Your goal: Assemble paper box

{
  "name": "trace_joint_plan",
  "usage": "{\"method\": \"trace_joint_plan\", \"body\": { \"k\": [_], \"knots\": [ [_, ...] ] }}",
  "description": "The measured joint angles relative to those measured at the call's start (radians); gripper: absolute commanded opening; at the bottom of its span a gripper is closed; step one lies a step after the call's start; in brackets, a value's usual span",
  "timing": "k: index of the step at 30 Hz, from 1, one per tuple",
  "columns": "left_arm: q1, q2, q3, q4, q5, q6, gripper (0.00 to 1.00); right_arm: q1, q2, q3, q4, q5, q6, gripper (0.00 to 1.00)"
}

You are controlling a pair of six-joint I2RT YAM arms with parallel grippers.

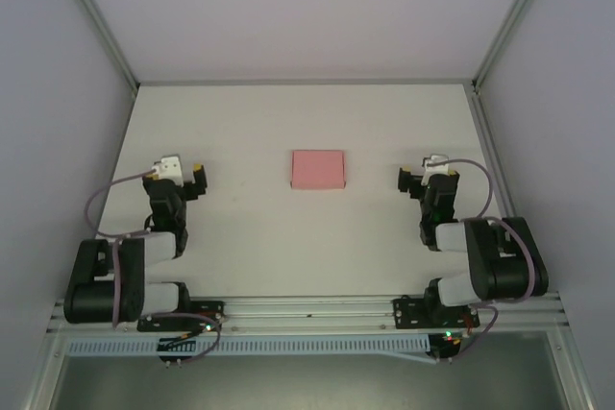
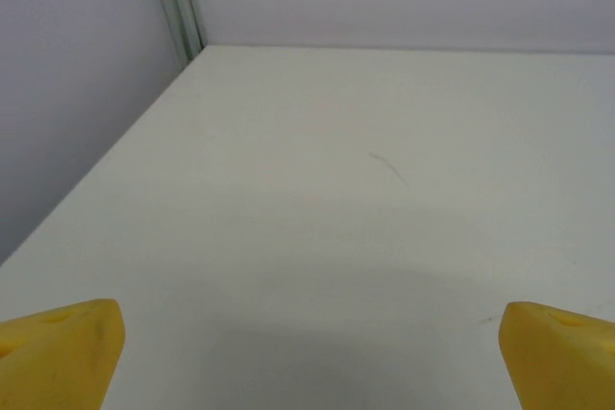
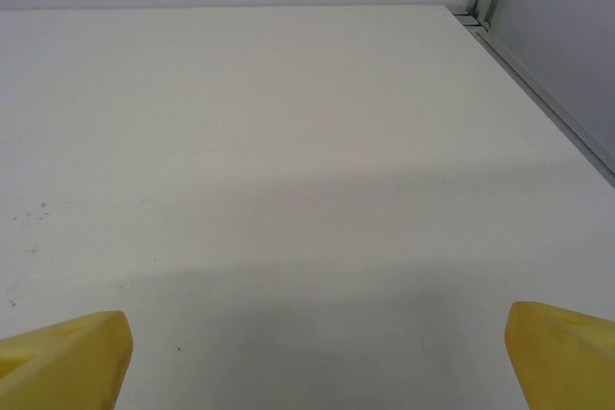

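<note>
Matt pink paper box (image 1: pixel 317 169) lies on a smooth, matt white table (image 1: pixel 288 247)

Paper box (image 1: pixel 317 169) lies on the table (image 1: pixel 288 256), centred left to right and about midway front to back. Left gripper (image 1: pixel 195 180) is to its left and right gripper (image 1: pixel 411 180) to its right. Both are roughly level with the box and well apart from it. Nothing lies between either gripper's fingers. Back wall (image 1: pixel 288 7) stands behind the table's far edge.
</note>
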Motion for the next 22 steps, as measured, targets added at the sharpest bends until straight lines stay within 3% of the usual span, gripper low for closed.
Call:
{"method": "trace_joint_plan", "body": {
  "k": [3,6,22],
  "knots": [
    [0.003,0.111,0.003,0.109,0.026,0.005,1.00,-0.001,0.085,0.007,0.099,-0.008,0.005,1.00],
    [-0.001,0.195,0.021,0.137,0.061,0.016,1.00,-0.019,0.123,0.041,0.060,-0.023,0.018,1.00],
    [0.000,0.199,0.030,0.198,0.116,0.031,1.00,-0.048,0.123,0.070,0.071,-0.041,0.042,1.00]
  ]
}}
